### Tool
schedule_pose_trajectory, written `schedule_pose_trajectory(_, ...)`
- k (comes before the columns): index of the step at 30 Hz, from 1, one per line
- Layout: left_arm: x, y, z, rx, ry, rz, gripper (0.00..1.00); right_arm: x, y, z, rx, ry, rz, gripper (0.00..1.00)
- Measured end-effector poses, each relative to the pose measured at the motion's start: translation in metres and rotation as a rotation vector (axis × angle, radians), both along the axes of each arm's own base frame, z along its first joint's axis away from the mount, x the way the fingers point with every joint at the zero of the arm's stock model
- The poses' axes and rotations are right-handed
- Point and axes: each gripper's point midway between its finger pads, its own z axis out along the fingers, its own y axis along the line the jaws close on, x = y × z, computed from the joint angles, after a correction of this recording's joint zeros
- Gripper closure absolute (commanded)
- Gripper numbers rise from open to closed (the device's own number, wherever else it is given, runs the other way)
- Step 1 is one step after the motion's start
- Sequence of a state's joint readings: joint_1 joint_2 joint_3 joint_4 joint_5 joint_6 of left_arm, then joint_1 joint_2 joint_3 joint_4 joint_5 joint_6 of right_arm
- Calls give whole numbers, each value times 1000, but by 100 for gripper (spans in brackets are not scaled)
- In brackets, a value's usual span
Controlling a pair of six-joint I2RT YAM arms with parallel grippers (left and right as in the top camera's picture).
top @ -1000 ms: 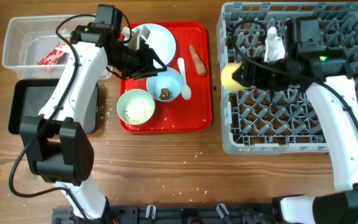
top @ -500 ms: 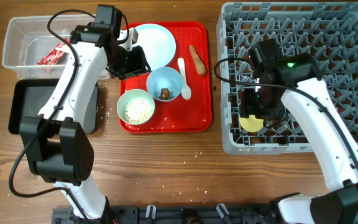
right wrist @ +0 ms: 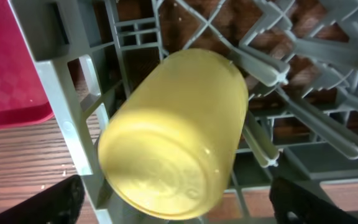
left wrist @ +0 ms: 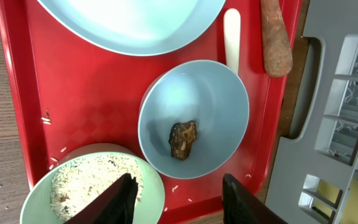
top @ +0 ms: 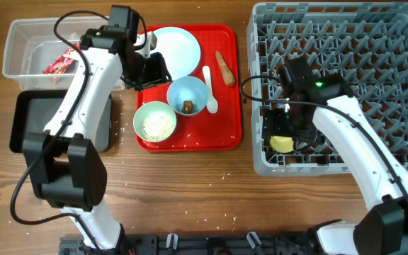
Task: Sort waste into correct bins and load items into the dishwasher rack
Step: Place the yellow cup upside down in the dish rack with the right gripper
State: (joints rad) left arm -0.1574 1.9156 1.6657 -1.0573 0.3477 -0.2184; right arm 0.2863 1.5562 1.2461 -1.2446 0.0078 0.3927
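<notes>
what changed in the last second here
The right end effector carried the yellow cup from the dishwasher rack's left edge down into its front-left corner and let go. The left end effector shifted slightly over the red tray. Everything on it stayed put.

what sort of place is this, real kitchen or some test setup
Probably a tabletop robot workbench staged for dish clearing, not a real kitchen: a grey dishwasher rack on a wooden table, a red tray, a clear tub holding a wrapper.
</notes>
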Motion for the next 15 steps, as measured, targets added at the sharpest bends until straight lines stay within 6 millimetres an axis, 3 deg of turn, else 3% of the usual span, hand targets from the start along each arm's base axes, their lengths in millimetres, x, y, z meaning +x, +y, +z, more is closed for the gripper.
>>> schedule_pose_trajectory(3,0,0,0,0,0,0,51,1,2,8,7,1,0,0)
schedule_pose_trajectory(7,0,0,0,3,0,1,47,23,9,42,38,-92,6,2)
schedule_pose_trajectory(10,0,1,0,7,0,5,46,48,23,79,107,-212,42,4)
schedule_pose_trajectory(12,0,4,-1,21,1,9,41,61,31,94,149,-275,62,4)
schedule_pose_trajectory(15,-3,12,-5,72,13,21,42,73,48,105,234,-335,90,4)
